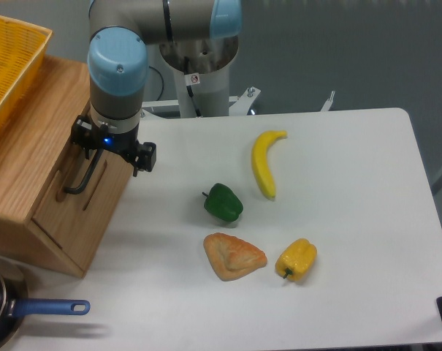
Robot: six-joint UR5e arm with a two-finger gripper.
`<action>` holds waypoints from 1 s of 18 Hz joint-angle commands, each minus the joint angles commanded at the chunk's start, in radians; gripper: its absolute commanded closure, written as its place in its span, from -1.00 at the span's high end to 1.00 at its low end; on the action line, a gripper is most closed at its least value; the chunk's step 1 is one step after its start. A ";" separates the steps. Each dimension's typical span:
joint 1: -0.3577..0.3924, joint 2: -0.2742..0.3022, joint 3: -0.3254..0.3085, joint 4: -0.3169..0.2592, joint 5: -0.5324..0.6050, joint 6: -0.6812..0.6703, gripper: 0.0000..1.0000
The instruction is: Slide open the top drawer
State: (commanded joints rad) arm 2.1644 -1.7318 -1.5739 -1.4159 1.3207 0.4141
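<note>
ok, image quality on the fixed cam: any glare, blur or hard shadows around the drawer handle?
Fixed camera: lighting is even and soft, with only faint shadows under the banana and green pepper. No glare on the white table. The black bar handle reads sharp against the top drawer. The gripper is visible below the arm's wrist, and its fingers can be made out.
</note>
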 joint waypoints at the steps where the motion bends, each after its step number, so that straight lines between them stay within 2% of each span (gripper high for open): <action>1: 0.000 0.000 0.000 0.002 0.002 0.002 1.00; 7: -0.002 0.000 -0.002 0.025 0.051 0.003 1.00; 18: -0.002 0.002 0.009 0.026 0.121 0.017 1.00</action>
State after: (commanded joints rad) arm 2.1629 -1.7303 -1.5647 -1.3898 1.4419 0.4310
